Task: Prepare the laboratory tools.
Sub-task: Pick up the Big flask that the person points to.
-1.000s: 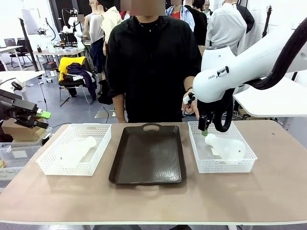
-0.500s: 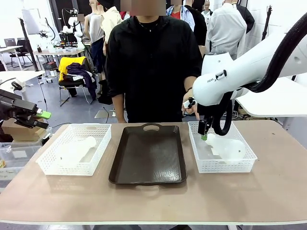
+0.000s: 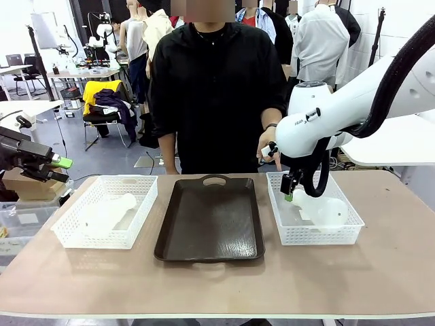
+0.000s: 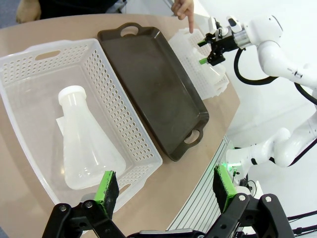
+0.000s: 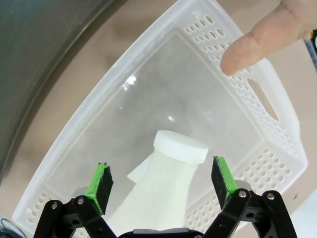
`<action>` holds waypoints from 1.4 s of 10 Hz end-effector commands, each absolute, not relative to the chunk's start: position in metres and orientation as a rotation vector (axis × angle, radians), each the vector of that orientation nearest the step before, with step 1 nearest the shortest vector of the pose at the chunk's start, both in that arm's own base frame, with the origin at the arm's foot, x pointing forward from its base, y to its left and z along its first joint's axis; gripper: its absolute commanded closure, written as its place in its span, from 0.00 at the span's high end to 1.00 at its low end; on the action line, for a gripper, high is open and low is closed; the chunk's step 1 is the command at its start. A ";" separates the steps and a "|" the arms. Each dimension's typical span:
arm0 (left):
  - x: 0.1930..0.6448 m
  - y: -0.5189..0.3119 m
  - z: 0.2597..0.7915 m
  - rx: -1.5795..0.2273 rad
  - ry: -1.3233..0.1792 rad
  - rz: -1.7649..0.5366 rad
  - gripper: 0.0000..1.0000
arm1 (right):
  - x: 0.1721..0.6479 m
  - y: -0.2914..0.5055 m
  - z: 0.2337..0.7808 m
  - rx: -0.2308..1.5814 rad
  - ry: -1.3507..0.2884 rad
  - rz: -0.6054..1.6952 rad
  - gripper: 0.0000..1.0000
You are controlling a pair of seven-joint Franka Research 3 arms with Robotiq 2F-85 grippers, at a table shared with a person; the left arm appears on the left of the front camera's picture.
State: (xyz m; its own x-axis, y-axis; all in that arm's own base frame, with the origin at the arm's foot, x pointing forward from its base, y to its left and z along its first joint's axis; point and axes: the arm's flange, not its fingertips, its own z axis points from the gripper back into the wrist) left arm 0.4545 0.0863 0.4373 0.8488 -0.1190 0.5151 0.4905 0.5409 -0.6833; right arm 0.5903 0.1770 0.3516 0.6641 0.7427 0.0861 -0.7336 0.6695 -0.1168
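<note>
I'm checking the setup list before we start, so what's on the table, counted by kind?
Conical flasks: 2 (left flask, right flask)
White lattice baskets: 2 (left basket, right basket)
Dark tray: 1
Total: 5

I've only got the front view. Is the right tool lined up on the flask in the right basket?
Observer: Yes. In the right wrist view the right tool is open, with a pad on either side of the flask neck, not touching it.
Operator: Where's the person's hand?
Observer: The person's finger points at the right basket wall, beside its handle slot.
Operator: And the left tool?
Observer: The left tool is open and holds nothing, aimed toward the left basket.
</note>
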 end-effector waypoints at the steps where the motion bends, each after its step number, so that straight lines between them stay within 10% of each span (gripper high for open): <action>1: 0.454 0.087 0.439 -0.932 -0.440 -0.380 1.00 | 0.603 0.172 0.346 -0.042 -0.115 0.787 1.00; 13: 0.454 0.087 0.439 -0.932 -0.440 -0.380 1.00 | 0.613 0.148 0.321 -0.002 -0.064 0.721 1.00; 14: 0.454 0.087 0.439 -0.932 -0.440 -0.380 1.00 | 0.612 0.149 0.321 -0.012 -0.079 0.735 0.89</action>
State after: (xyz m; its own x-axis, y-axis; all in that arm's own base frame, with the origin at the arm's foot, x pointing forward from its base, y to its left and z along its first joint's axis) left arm 0.4545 0.0863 0.4373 0.8489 -0.1190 0.5151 0.4904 0.5409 -0.6833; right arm 0.6149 0.1494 0.3227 0.7425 0.6678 0.0515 -0.6680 0.7440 -0.0174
